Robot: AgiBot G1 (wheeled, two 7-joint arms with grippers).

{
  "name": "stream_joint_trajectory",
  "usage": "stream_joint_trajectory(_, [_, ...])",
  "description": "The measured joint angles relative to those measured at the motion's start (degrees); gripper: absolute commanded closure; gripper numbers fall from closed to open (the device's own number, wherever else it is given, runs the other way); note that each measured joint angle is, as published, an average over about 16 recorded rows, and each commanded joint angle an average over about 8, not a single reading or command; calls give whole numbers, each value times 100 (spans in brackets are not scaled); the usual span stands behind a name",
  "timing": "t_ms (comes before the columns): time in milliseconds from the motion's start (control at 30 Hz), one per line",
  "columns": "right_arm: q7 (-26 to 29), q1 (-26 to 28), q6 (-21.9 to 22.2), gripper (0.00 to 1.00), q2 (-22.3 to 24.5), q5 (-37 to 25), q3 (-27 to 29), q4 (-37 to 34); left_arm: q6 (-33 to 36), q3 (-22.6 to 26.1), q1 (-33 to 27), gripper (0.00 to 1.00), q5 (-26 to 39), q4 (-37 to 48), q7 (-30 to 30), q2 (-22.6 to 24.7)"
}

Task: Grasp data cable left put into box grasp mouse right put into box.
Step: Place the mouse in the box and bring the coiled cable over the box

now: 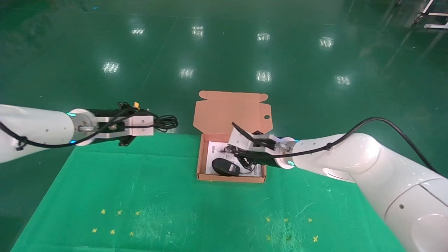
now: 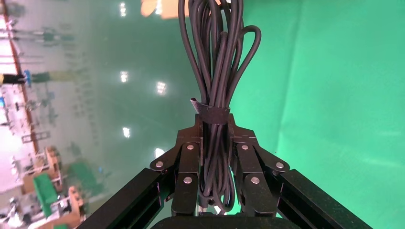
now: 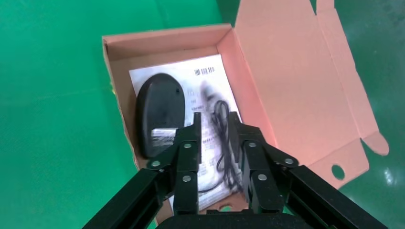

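Right claw [image 3: 213,125], parted, half-hides the mouse [image 3: 160,114] in the box [image 3: 286,86]; left claw [image 2: 215,125] clamps the data cable [image 2: 215,57].

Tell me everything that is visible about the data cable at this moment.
The data cable is a thin black cable, folded into a long bundle of loops and bound by a dark strap around its middle. The left claw is shut on it just below the strap, and the loops stick out past the fingertips. It hangs in the air at the table's far left edge, to the left of the box, touching nothing else.
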Motion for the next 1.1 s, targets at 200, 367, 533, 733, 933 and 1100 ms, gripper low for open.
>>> stream_joint_trajectory(200, [114, 134, 1, 0, 349, -19, 13, 181, -157, 50, 105, 100, -152, 106, 173, 198])
stream_joint_trajectory(367, [236, 258, 7, 0, 809, -75, 22, 509, -439, 96, 198, 100, -285, 339, 390, 472])
stream_joint_trajectory(533, [462, 351, 18, 0, 1380, -210, -14, 1060, -852, 149, 274, 100, -435, 752, 709, 855])
stream_joint_trajectory(733, [1025, 440, 13, 0, 2171, -522, -131, 2044, -1421, 232, 321, 100, -736, 1464, 1269, 1388])
stream_joint_trajectory(933, [1883, 546, -6, 0, 2923, -1020, -292, 3170, -1927, 443, 358, 100, -1303, 2059, 1912, 1782])
stream_joint_trajectory(1100, [2711, 649, -10, 0, 3429, -1565, -404, 4029, -2287, 783, 370, 100, -1917, 2359, 2346, 1951])
